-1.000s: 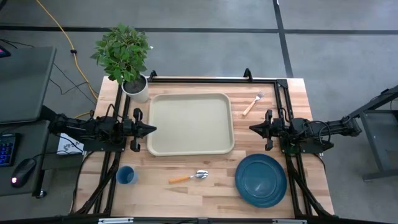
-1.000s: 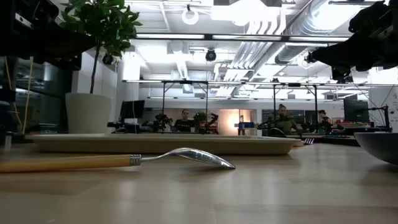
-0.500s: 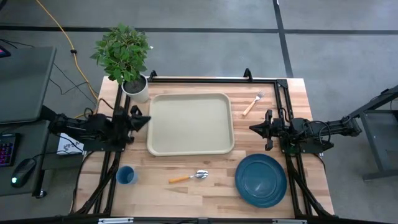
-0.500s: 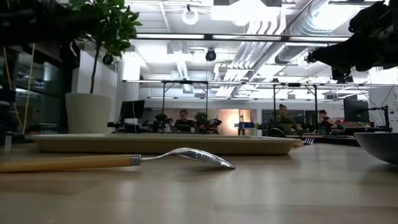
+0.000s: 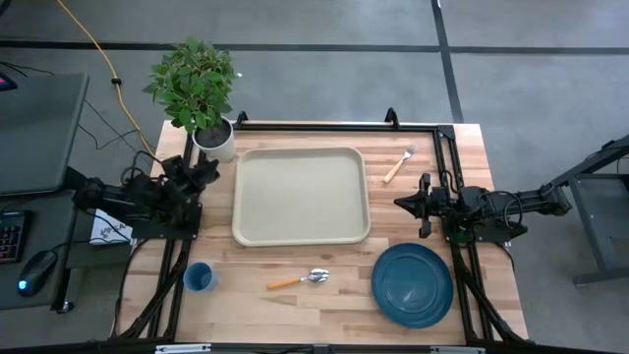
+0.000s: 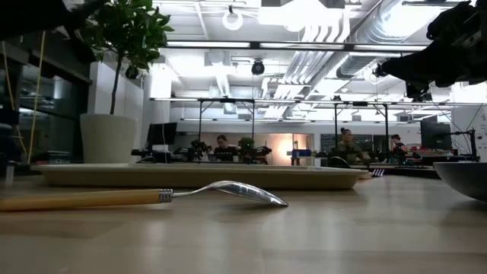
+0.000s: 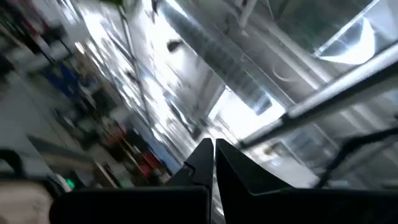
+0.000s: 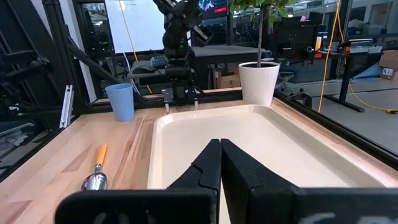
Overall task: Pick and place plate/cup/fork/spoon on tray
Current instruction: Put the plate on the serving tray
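Note:
The beige tray (image 5: 300, 195) lies at the table's middle and holds nothing. The fork (image 5: 398, 163) lies flat to its right, toward the far edge. The spoon (image 5: 298, 279) lies flat near the front edge, its bowl (image 6: 240, 190) curving up off the wood. The blue cup (image 5: 199, 277) stands at the front left. The dark-blue plate (image 5: 412, 284) lies at the front right. My left gripper (image 5: 212, 167) is shut and empty at the tray's far left corner, tipped up. My right gripper (image 5: 398, 204) is shut and empty, just right of the tray.
A plant in a white pot (image 5: 214, 140) stands at the table's far left corner, close to my left gripper. A black frame (image 5: 339, 126) runs along the far edge and both sides. Bare wood lies between the spoon and the plate.
My left gripper has drawn back from the tray's left edge toward the table's far left corner and tipped upward, staying shut. My right gripper and the task's things have kept still.

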